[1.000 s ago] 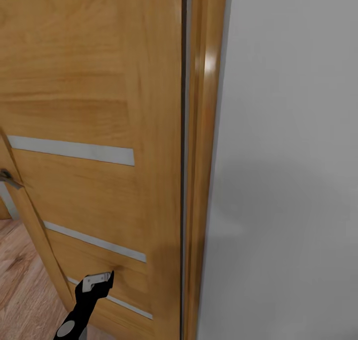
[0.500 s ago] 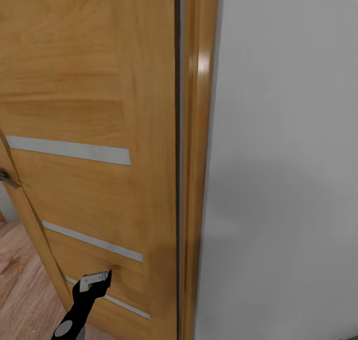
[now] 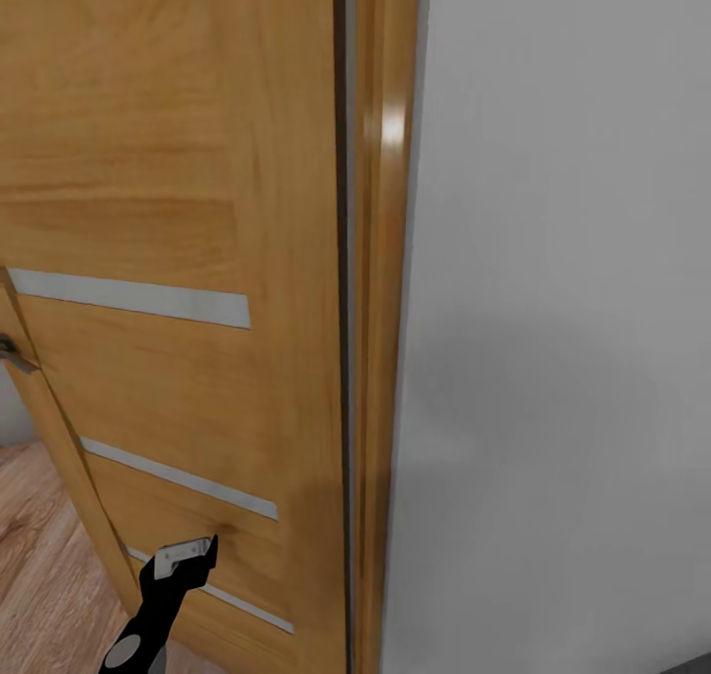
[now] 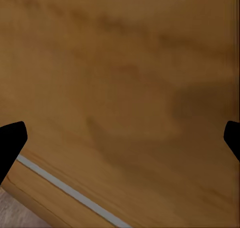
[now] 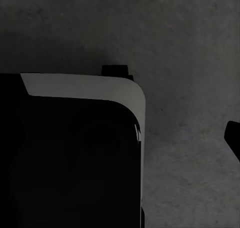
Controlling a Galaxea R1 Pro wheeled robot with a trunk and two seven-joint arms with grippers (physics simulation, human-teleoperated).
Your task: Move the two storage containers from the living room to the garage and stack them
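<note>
While the left gripper (image 3: pixel 188 553) faces the wooden door (image 3: pixel 168 210), fingers (image 4: pixel 10 140) wide — right fingers' spread unclear over dark floor (image 5: pixel 190 48).

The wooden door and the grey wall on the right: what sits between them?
In the head view, a wooden door frame stands between the door and the wall, with a thin dark gap along the door's edge.

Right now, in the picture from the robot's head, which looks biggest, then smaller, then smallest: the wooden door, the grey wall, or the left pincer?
1. Wooden door and grey wall: both look huge and about alike, so I won't rank them.
2. Left pincer: by far the smallest, down near the door's bottom stripe.
</note>
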